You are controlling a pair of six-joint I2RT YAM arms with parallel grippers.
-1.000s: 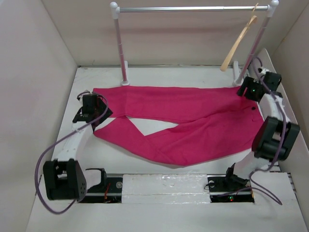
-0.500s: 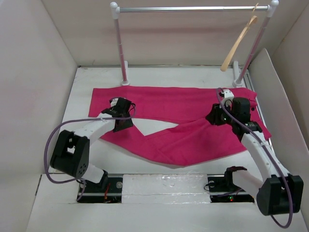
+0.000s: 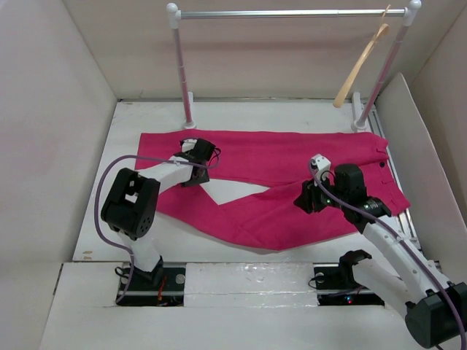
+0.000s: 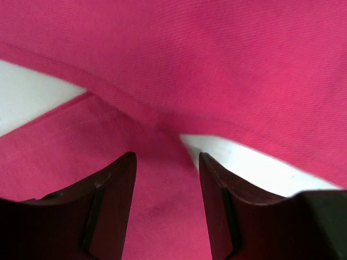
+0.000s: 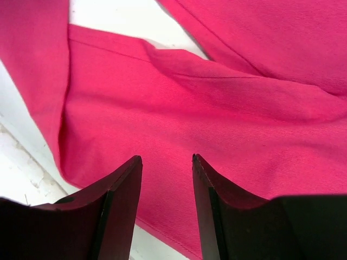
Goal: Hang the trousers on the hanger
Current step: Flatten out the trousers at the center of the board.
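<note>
**Pink cloth flat, both pincers empty**

Top view: the trousers lie spread across the middle of the table. The hanger hangs on the rail at 1 o'clock, well apart. The left gripper is over the spot where the lower leg's end meets the upper leg at 9 o'clock, the right gripper at 4 o'clock.

Left wrist: fingers spread, nothing between them.

Right wrist: likewise spread, above a fold.

Risk: a pinch that catches only one layer would let the other leg drag and slip off.

Found magenta trousers spread flat across frame centre, legs splayed toward left, waistband at right. Found tan hanger hung tilted, upper right.
</note>
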